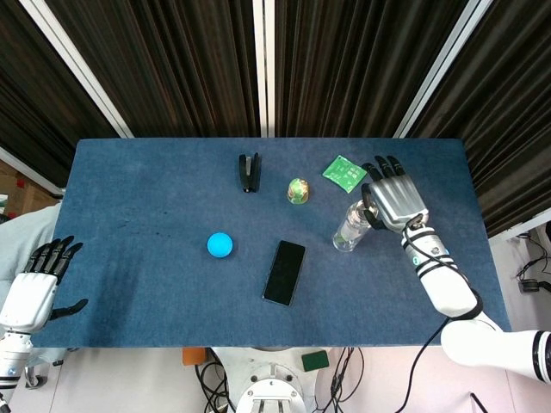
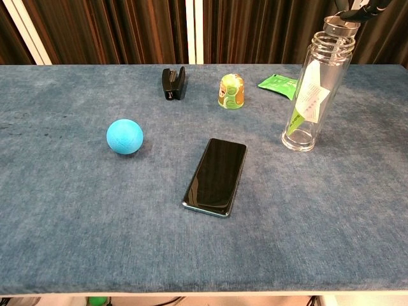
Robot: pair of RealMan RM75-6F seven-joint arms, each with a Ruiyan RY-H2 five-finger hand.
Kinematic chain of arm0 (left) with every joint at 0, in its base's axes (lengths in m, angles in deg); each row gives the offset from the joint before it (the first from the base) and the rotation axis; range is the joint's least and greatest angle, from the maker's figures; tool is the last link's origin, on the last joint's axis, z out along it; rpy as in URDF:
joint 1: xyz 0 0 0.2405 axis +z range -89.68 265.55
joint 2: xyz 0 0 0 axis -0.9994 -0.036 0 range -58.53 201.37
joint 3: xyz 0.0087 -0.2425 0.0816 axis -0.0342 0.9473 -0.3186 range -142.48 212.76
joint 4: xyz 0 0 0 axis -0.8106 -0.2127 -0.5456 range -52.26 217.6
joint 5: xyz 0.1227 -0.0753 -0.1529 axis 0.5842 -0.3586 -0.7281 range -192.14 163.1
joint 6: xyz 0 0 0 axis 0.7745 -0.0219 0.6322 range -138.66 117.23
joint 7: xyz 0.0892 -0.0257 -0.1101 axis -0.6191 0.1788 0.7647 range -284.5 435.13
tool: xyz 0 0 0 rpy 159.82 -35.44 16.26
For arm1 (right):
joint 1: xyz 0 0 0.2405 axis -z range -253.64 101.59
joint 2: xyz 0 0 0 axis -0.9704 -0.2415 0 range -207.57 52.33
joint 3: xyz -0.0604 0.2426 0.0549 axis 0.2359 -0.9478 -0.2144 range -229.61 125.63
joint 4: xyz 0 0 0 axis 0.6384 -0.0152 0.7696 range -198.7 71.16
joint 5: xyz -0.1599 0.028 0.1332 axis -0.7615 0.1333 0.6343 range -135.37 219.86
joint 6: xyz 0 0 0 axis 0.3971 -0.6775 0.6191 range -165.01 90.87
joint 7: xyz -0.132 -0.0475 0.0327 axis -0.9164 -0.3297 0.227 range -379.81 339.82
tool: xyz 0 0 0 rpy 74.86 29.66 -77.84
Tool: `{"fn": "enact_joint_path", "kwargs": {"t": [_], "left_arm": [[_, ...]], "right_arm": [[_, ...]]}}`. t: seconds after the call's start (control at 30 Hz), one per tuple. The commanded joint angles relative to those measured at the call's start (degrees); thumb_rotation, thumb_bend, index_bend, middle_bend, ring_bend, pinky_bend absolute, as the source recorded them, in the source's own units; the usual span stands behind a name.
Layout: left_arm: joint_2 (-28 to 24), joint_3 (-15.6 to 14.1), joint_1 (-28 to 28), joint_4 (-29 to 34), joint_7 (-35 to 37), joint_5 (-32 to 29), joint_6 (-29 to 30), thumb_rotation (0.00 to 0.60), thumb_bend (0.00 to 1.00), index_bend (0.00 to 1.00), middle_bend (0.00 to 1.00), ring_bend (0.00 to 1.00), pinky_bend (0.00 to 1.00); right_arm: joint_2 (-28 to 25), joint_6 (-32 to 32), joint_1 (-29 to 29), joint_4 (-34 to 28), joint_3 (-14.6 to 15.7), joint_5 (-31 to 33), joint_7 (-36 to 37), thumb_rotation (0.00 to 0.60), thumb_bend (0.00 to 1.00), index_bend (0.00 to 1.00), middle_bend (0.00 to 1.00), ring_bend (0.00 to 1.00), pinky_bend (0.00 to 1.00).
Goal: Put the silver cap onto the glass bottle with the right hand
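Note:
The clear glass bottle [image 2: 313,95] stands upright on the right part of the table, with a green-and-white label inside; in the head view the glass bottle [image 1: 350,228] shows below my right hand. The silver cap [image 2: 340,27] sits right at the bottle's mouth, pinched by the fingertips [image 2: 362,9] of my right hand [image 1: 395,199], which hovers over the bottle top. I cannot tell whether the cap touches the rim. My left hand [image 1: 36,282] hangs off the table's left front corner, fingers spread, holding nothing.
A black phone [image 2: 215,176] lies in the middle, a blue ball [image 2: 125,136] to its left. At the back are a black stapler [image 2: 173,83], a small yellow-green toy [image 2: 232,90] and a green packet [image 2: 277,83].

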Motion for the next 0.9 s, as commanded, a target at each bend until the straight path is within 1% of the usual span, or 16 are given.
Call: {"fn": "enact_joint_path", "kwargs": {"t": [0.03,0.13,0.2,0.4,0.5,0.6,0.77,0.9], "left_arm": [[-0.01,-0.03,0.02,-0.01,0.04,-0.02,-0.03,0.6,0.05,0.1,0.05,0.01,0.09],[-0.06,-0.03,0.08,-0.02,0.02,-0.07,0.03,0.6,0.05,0.1,0.05,0.01,0.09],[-0.11,-0.02,0.15,-0.02,0.03,-0.11,0.12,0.6,0.05,0.1,0.05,0.01,0.09],[-0.07,-0.04,0.2,-0.07,0.08,-0.17,0.08,0.6,0.06,0.1,0.05,0.01,0.09],[-0.02,-0.05,0.2,-0.14,0.09,-0.15,0.07,0.6,0.05,0.1,0.05,0.01,0.09],[-0.04,-0.04,0.23,-0.15,0.12,-0.14,0.13,0.6,0.05,0.1,0.05,0.01,0.09],[-0.07,-0.03,0.25,-0.1,0.13,0.0,0.29,0.6,0.05,0.1,0.05,0.01,0.09],[-0.06,-0.08,0.27,-0.03,0.05,0.07,0.3,0.6,0.05,0.1,0.05,0.01,0.09]], "right_arm": [[0.09,0.0,-0.09,0.17,0.28,-0.14,0.28,0.6,0.41,0.66,0.09,0.0,0.0],[0.12,-0.23,-0.25,0.43,0.53,-0.23,0.68,0.6,0.39,0.63,0.09,0.0,0.0],[-0.13,-0.71,-0.39,0.43,0.73,-0.35,0.94,0.6,0.37,0.56,0.08,0.0,0.0],[-1.83,-3.29,-1.29,-0.38,1.39,0.58,1.27,0.6,0.28,0.17,0.02,0.0,0.0],[-2.0,-2.57,-0.96,-0.62,0.89,-0.98,2.8,0.6,0.26,0.04,0.0,0.0,0.0],[-2.38,-2.06,-0.04,-0.95,0.44,-3.36,5.06,0.6,0.26,0.0,0.0,0.0,0.0],[-3.69,-1.99,1.24,-1.82,0.47,-6.23,7.4,0.6,0.26,0.0,0.0,0.0,0.0],[-5.1,-1.74,3.31,-2.91,0.14,-9.89,11.23,0.6,0.26,0.0,0.0,0.0,0.0]]}}
